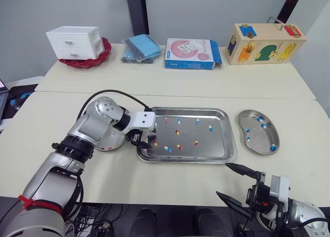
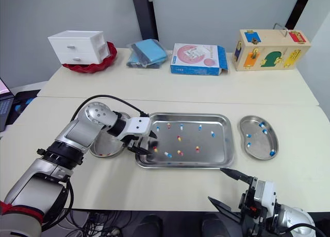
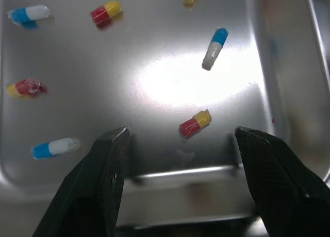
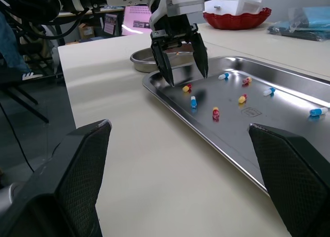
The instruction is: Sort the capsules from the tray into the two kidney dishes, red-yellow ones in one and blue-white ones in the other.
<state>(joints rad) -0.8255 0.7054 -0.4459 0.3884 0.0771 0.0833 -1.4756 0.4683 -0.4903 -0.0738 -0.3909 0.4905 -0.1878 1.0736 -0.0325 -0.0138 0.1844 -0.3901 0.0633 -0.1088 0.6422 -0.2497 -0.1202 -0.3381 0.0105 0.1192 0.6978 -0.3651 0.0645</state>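
A steel tray in the middle of the table holds several red-yellow and blue-white capsules. My left gripper hangs open over the tray's left end. Its fingers straddle a red-yellow capsule that lies on the tray floor just below them. A blue-white capsule lies further in. The left kidney dish sits beside the tray under my left forearm. The right kidney dish holds several blue-white capsules. My right gripper is open and holds nothing, low by the table's front edge, right of the tray's corner.
On the rear table stand a white drawer unit in a red bowl, blue cloths, a pink-and-blue box and a wooden latch box. A seam separates the two tables.
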